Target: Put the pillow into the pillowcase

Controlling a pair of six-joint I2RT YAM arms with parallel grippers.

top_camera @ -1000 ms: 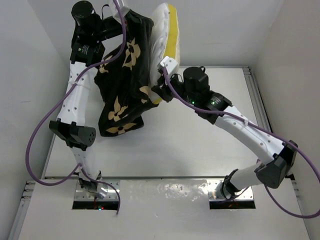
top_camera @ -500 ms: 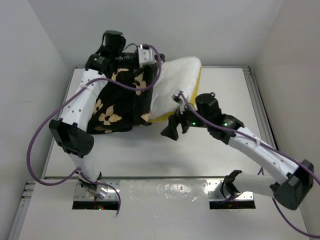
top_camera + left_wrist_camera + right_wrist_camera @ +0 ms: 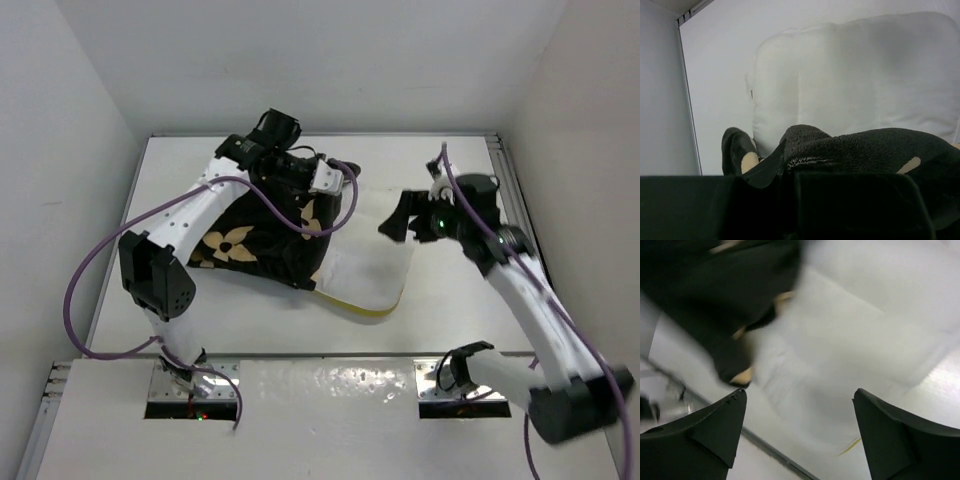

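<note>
Pillow (image 3: 372, 272) half inside pillowcase (image 3: 250, 245).
Your left gripper (image 3: 322, 190) clamps the pillowcase; your right gripper (image 3: 397, 216), jaws apart, hangs over the pillow.

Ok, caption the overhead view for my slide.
Left end effector grips the floral pillowcase, cream pillow partly inside; right end effector open, holding nothing.
</note>
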